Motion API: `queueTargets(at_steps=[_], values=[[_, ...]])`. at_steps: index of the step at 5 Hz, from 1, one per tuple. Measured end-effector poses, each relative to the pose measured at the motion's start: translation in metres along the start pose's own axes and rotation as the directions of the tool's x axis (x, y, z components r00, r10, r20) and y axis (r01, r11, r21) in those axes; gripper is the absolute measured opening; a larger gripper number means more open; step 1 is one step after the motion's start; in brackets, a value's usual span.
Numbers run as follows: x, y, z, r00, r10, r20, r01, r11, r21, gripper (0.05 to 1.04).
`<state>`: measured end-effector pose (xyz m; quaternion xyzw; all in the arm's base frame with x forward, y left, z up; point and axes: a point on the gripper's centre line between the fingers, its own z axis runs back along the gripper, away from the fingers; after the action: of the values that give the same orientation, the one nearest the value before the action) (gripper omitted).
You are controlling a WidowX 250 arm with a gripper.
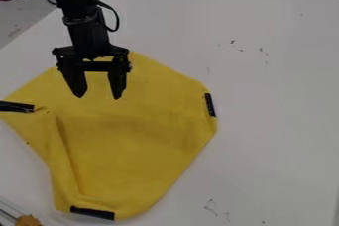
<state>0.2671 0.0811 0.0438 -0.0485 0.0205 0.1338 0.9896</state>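
The black gripper [98, 95] hangs over the upper left part of a yellow cloth [132, 141], its two fingers apart with nothing between them. The cloth lies spread on the white table, with a long fold running down its left side and its lower left edge turned over. Black strips mark its edges: one strip [210, 105] at the right, another strip [92, 213] at the bottom, and a dark piece [17, 106] at the left corner. Whether the fingertips touch the cloth, I cannot tell.
The white table [271, 101] extends to the right, with small dark marks on its surface. At the lower left corner lies an orange-brown object [28, 220] beside thin rods. Dark cables hang near the arm at the upper left.
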Motion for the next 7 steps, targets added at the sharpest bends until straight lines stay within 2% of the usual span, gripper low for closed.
queueTargets(at_steps=[1, 2, 3, 5, 7], values=[[0.004, -0.007, -0.021, 1.000, -0.007, 0.017, 0.007, 1.000, -0.005, 1.000], [0.009, -0.018, -0.031, 0.999, -0.016, 0.045, 0.016, 1.000, 0.004, 1.000], [0.011, -0.029, -0.042, 0.999, 0.001, 0.041, -0.002, 0.999, 0.042, 0.999], [0.018, -0.046, -0.045, 0.997, 0.032, 0.071, -0.037, 0.997, 0.070, 1.001], [0.027, -0.078, -0.046, 0.994, 0.010, 0.108, -0.017, 0.998, 0.068, 0.999]])
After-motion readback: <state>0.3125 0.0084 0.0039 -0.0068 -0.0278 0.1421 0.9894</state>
